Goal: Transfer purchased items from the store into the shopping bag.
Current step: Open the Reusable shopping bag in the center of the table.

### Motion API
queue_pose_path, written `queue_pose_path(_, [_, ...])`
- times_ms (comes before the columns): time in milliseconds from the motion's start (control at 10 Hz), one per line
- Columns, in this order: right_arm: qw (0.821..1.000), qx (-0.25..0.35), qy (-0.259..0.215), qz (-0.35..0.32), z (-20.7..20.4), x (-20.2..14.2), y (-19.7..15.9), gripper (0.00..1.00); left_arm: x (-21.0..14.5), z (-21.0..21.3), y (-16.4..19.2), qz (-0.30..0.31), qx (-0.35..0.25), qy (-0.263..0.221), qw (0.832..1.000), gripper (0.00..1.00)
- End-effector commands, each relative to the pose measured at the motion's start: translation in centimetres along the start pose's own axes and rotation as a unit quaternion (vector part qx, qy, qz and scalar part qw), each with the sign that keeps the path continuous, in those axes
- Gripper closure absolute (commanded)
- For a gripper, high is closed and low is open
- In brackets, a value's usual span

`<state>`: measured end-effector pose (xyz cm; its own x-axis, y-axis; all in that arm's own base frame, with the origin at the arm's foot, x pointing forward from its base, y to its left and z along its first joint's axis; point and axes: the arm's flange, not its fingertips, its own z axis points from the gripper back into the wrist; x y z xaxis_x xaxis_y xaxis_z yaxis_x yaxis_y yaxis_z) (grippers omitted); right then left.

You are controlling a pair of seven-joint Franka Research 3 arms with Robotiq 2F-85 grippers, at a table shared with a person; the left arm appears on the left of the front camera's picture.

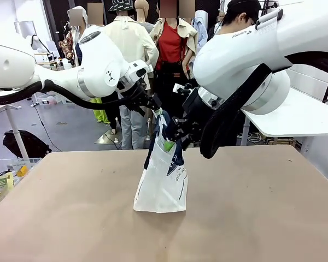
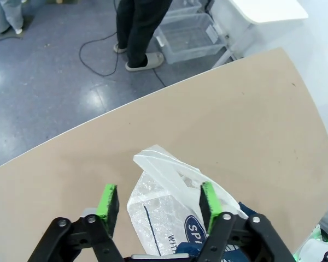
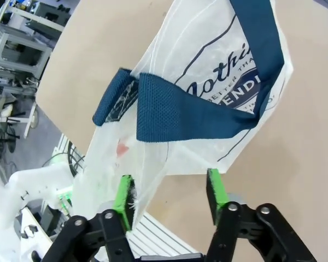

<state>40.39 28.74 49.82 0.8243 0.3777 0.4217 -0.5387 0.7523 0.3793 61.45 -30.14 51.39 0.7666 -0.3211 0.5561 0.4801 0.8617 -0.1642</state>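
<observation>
The shopping bag, whitish plastic with dark blue handles, stands upright mid-table. Both grippers meet at its top. My left gripper comes in from the left. In the left wrist view its jaws stand apart, with the bag's crumpled rim lying between the green pads. My right gripper reaches the bag's mouth from the right. It is open too, straddling the bag's thin edge, one pad against the plastic below a blue handle. Purchased items are hidden; I cannot see inside the bag.
The tan table stretches wide on both sides of the bag. A clear bin with small packets sits off the table's left edge. People stand beyond the far edge, and a white table is at the back right.
</observation>
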Motion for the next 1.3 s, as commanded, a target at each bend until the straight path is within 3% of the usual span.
queue_pose_path(0, [1.000, -0.010, -0.004, 0.002, -0.4, -0.2, -0.5, 0.89, 0.6, -0.3, 0.5, -0.004, -0.001, 0.013, 1.000, 0.78])
queue_pose_path(100, [1.000, -0.011, -0.005, 0.002, -0.3, -0.2, -0.5, 1.00, 0.6, -0.3, 0.5, -0.004, -0.003, 0.015, 1.000, 0.97])
queue_pose_path(200, [1.000, -0.011, -0.005, 0.002, -0.3, -0.2, -0.5, 1.00, 0.7, -0.4, 0.5, -0.005, -0.005, 0.018, 1.000, 1.00])
queue_pose_path(800, [1.000, -0.020, -0.002, 0.004, -0.2, -0.5, -1.0, 1.00, 1.0, -0.4, 0.9, -0.005, -0.012, 0.023, 1.000, 1.00])
queue_pose_path(1200, [0.998, -0.056, -0.010, -0.013, 0.8, -1.3, -2.5, 1.00, 1.2, 1.8, 4.4, 0.013, 0.000, 0.007, 1.000, 1.00])
